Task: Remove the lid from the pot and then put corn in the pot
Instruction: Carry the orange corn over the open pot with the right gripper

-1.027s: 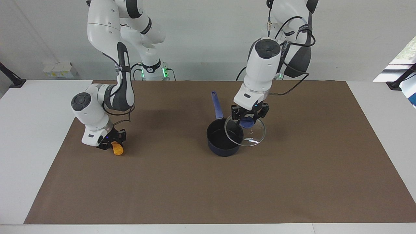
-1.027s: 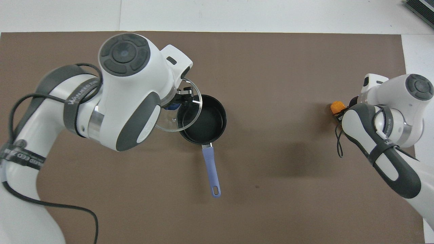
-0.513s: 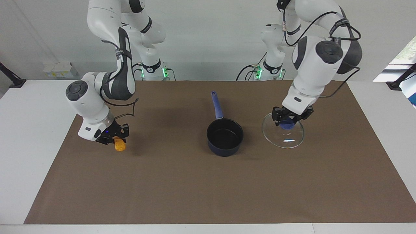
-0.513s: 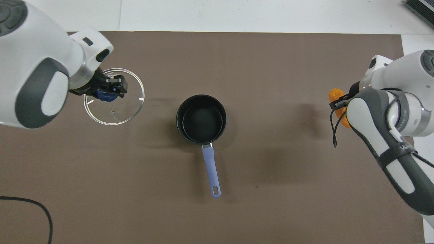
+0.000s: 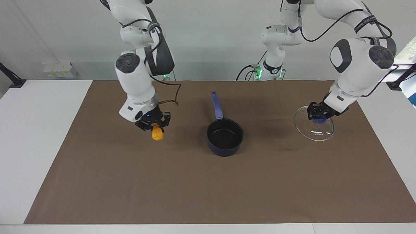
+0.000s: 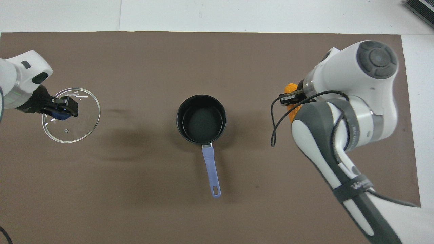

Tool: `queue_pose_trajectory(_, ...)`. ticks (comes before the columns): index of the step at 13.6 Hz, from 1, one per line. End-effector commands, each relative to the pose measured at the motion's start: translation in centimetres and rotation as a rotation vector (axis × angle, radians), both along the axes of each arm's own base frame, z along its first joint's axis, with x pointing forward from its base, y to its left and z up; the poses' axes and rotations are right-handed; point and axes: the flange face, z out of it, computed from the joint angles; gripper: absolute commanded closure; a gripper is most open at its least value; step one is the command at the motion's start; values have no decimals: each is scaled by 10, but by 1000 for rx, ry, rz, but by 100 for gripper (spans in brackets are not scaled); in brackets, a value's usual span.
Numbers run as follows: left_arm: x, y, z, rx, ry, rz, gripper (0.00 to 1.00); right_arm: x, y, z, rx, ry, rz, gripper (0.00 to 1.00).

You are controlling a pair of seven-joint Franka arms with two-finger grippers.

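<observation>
The dark blue pot (image 5: pixel 225 136) (image 6: pixel 201 118) stands open in the middle of the brown mat, its long handle pointing toward the robots. My left gripper (image 5: pixel 320 113) (image 6: pixel 61 109) is shut on the blue knob of the glass lid (image 5: pixel 314 128) (image 6: pixel 76 124) and holds it tilted over the mat toward the left arm's end. My right gripper (image 5: pixel 153 124) (image 6: pixel 291 99) is shut on the orange corn (image 5: pixel 157 134) (image 6: pixel 290 88) and carries it above the mat, between the right arm's end and the pot.
The brown mat (image 5: pixel 208 188) covers most of the white table (image 5: pixel 35 130). A small white box (image 5: pixel 58 70) sits at the wall past the right arm's end.
My left gripper has carried the lid off the pot and out toward the left arm's end. My right gripper has lifted the corn and moved it toward the pot.
</observation>
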Motion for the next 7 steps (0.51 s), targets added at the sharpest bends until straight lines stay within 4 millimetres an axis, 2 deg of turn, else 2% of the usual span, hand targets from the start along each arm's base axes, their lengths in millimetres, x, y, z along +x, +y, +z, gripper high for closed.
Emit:
queue_pose_trajectory(1, -34, 25, -16, -19, -34, -8, 100, -9, 72, 1, 9, -5, -44, 100)
queue_pose_trajectory(4, -41, 32, -45, -17, -45, 4, 100, -8, 151, -10, 39, -14, -123, 100)
queue_pose_trajectory(6, -50, 32, -72, -16, -52, 6, 100, -7, 185, -26, 56, -5, -159, 100)
queue_pose_trajectory(7, -56, 32, -84, -14, -66, 8, 100, -12, 208, -39, 62, -5, -158, 100)
